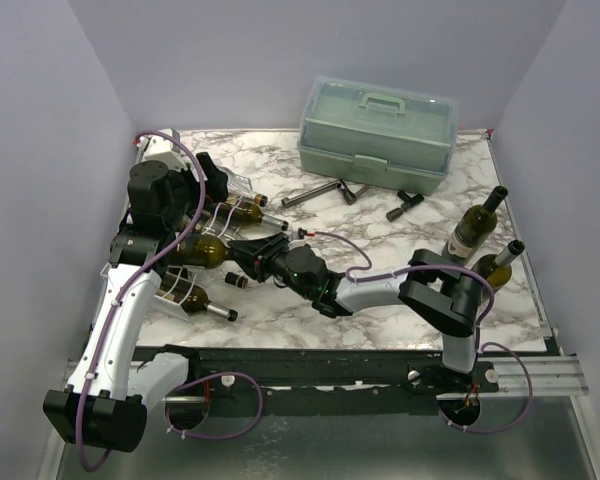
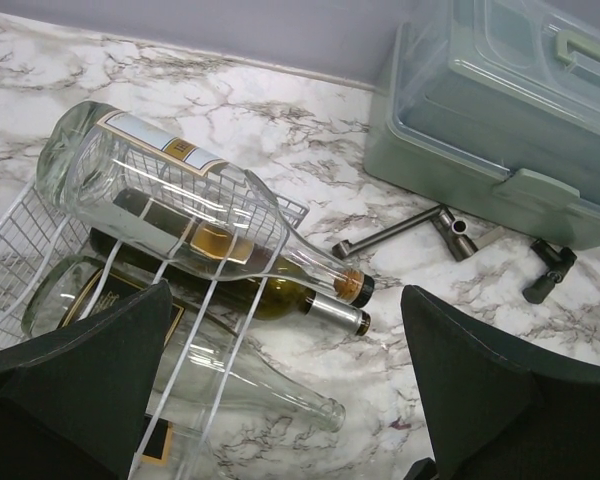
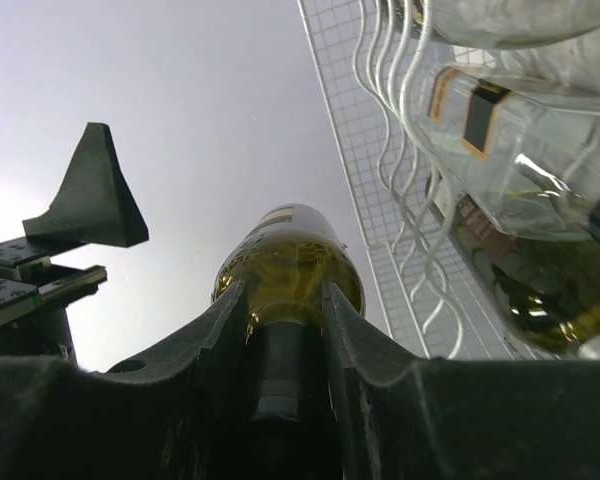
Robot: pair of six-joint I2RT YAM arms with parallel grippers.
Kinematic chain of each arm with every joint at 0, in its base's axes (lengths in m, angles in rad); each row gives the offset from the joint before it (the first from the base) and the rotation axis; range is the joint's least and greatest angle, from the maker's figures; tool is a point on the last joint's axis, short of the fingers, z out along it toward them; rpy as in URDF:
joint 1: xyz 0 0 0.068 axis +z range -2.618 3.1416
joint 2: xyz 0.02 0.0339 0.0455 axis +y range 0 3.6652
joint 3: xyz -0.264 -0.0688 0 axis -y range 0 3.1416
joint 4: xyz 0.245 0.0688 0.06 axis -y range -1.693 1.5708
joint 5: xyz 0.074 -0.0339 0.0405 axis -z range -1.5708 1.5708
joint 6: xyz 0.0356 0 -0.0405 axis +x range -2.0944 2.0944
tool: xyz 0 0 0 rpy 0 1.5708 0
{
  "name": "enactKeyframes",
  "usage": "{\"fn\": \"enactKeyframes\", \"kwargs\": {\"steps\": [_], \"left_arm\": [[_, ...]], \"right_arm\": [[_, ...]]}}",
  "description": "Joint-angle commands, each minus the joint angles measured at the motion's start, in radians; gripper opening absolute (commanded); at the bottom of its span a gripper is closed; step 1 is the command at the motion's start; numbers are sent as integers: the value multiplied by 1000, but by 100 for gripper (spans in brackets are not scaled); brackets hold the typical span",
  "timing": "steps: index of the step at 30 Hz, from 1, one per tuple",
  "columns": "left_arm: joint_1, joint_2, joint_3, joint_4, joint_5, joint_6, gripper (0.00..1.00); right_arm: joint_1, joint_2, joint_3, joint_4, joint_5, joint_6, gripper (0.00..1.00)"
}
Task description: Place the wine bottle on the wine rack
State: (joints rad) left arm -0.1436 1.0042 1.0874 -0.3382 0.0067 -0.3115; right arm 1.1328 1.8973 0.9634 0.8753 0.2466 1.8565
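- Top view: left of centre, the right gripper was closed round the neck of the wine bottle. It held the bottle flat, likely to slide it into a cradle of the wine rack. The left arm hid much of the rack.
- Left wrist view: the left gripper hung wide apart and empty above the racked bottles. The carried bottle was out of frame.
- Right wrist view: the fingers clamped the neck. The bottle's base and its target cradle were hard to make out.

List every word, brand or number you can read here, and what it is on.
None is legible.
Clear bottle on the wine rack: white-and-gold label, print too small.
Held wine bottle: only the label's edge shows.
Upright bottle: label blurred.
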Motion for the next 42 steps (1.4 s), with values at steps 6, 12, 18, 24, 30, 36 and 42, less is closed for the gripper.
{"fn": "enactKeyframes", "kwargs": {"steps": [6, 12, 18, 24, 30, 36, 42], "left_arm": [[15, -24, -2, 0, -33, 27, 99], [22, -26, -1, -2, -44, 38, 99], [30, -31, -1, -4, -61, 46, 99], [31, -36, -2, -4, -68, 49, 99], [30, -39, -3, -4, -60, 44, 99], [30, -45, -6, -4, -59, 42, 99], [31, -42, -4, -4, -49, 36, 99]], "right_arm": [[52, 63, 138, 142, 146, 43, 1], [73, 112, 187, 118, 150, 62, 1], [94, 155, 230, 88, 173, 64, 1], [109, 179, 253, 63, 182, 74, 1], [128, 171, 232, 41, 209, 87, 1], [139, 164, 212, 12, 228, 130, 1], [140, 145, 196, -45, 231, 162, 3]]}}
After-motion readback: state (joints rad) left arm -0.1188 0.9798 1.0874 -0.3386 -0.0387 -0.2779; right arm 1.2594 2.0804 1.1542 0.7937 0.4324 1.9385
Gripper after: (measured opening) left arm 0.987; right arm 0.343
